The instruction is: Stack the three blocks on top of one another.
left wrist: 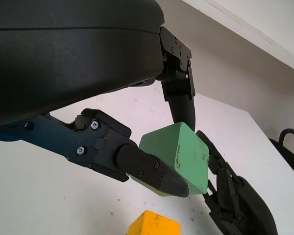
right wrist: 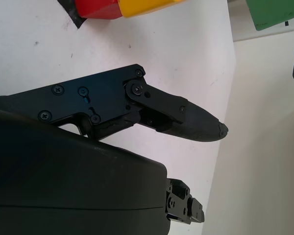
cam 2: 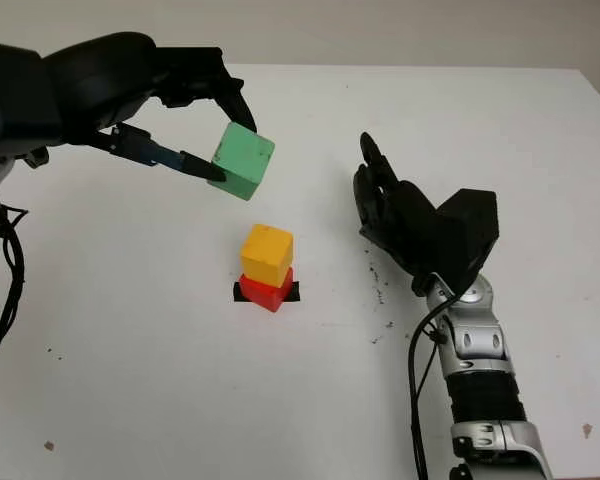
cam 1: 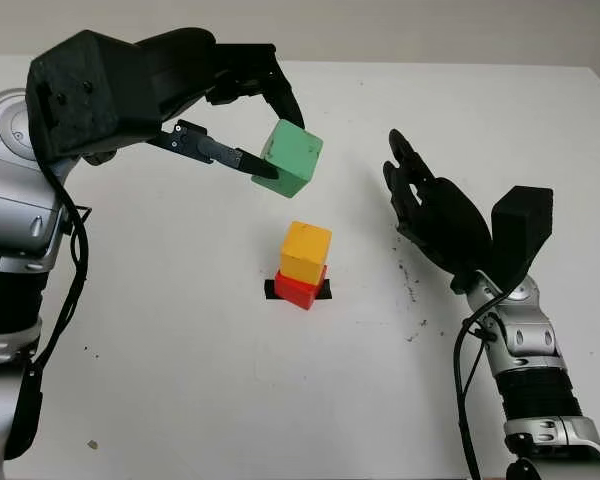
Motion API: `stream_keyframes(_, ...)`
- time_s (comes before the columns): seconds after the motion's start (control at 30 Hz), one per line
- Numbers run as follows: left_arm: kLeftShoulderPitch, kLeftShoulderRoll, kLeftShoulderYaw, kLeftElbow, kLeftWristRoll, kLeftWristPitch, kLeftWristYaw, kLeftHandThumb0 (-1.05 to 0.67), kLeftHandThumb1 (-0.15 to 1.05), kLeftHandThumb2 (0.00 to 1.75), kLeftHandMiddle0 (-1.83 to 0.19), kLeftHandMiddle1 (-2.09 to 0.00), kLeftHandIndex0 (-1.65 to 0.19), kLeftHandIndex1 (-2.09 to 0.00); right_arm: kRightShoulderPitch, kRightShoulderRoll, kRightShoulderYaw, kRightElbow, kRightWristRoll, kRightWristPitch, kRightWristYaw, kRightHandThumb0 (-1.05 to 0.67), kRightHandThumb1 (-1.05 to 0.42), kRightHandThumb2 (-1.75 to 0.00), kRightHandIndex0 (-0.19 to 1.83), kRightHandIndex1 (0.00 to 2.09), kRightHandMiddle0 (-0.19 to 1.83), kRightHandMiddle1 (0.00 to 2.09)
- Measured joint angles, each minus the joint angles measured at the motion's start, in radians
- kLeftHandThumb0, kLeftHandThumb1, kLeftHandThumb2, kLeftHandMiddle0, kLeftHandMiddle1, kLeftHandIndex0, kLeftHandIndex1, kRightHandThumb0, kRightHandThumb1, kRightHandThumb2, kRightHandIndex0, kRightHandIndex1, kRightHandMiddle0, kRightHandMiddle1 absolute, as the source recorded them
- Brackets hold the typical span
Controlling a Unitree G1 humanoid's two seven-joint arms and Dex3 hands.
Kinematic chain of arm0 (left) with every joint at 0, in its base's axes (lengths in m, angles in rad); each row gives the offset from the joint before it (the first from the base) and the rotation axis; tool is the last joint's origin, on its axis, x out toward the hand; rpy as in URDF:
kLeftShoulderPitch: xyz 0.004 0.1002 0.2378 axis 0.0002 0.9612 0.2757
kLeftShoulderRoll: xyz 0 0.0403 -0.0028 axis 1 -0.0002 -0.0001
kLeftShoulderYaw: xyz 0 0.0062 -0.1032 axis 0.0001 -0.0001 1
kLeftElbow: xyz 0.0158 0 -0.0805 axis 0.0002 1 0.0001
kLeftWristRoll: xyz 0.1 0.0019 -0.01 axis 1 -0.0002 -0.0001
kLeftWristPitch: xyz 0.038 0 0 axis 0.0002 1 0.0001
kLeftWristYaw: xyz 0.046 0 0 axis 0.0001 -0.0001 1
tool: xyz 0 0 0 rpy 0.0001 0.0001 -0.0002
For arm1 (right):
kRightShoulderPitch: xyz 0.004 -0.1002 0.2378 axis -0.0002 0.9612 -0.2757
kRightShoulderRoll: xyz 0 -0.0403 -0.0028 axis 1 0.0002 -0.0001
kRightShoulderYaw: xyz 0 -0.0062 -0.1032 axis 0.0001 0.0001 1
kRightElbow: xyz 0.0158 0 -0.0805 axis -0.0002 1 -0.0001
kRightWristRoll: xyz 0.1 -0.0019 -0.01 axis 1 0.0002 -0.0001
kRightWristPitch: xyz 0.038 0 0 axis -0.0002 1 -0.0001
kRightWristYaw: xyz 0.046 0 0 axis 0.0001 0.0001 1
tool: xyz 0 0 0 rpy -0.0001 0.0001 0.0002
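The left robot hand (cam 1: 265, 125) pinches the tilted green block (cam 1: 291, 157) aloft at twelve o'clock of the yellow block (cam 1: 306, 252) atop the red block (cam 1: 300, 290), while the right robot hand (cam 1: 425, 205) hovers released at three o'clock.

A robotics lab test bench: a bare white table (cam 1: 180, 380) against a plain pale wall (cam 1: 380, 30), with a black tape marker (cam 1: 323, 290) stuck to the scuffed tabletop, well to the left of the humanoid's open right hand (cam 1: 430, 215), and coloured training blocks.
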Motion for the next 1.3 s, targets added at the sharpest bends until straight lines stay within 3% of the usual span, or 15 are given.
stream_keyframes(0.17,0.036,-0.024,0.002,-0.022,-0.038,0.054,0.007,-0.49,1.05,0.14,-0.13,-0.05,-0.24,-1.56,0.007,0.0,0.002,-0.003,0.0,0.012,0.008,-0.65,-1.05,-0.74,-0.19,0.0,-0.19,0.01)
stream_keyframes(0.63,0.037,-0.06,0.002,-0.049,-0.123,0.171,0.007,-0.45,1.05,0.12,-0.12,-0.05,-0.29,-1.54,0.017,0.012,0.002,-0.032,0.0,0.032,-0.019,-0.63,-1.05,-0.74,-0.19,0.0,-0.19,0.01)
stream_keyframes(0.9,0.052,-0.1,0.011,-0.07,-0.203,0.327,0.037,-0.48,1.05,0.12,-0.07,-0.03,-0.27,-1.64,0.024,0.012,0.002,-0.033,0.0,0.032,-0.025,-0.63,-1.05,-0.74,-0.19,0.0,-0.19,0.03)
stream_keyframes(1.3,0.118,-0.142,0.005,-0.058,-0.253,0.37,0.063,-0.51,1.05,0.1,-0.06,-0.05,-0.33,-1.67,0.037,0.014,0.001,-0.043,-0.001,0.035,-0.027,-0.63,-1.05,-0.74,-0.19,0.01,-0.19,0.04)
